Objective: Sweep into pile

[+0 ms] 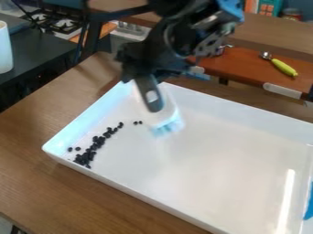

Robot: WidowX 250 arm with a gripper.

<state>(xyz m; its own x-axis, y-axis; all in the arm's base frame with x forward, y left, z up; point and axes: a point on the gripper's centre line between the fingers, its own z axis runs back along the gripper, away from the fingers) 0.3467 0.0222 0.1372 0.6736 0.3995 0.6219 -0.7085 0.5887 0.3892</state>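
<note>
The brush (153, 99) was clamped in the gripper (142, 76), its bristles (167, 128) poised to the view's right of the slanting bean line (99, 140) (two stray beans (140, 122) were seen between).

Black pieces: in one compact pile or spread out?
Spread out: the black pieces form a slanting band near one wall of the tray, with a few lying apart from it.
</note>
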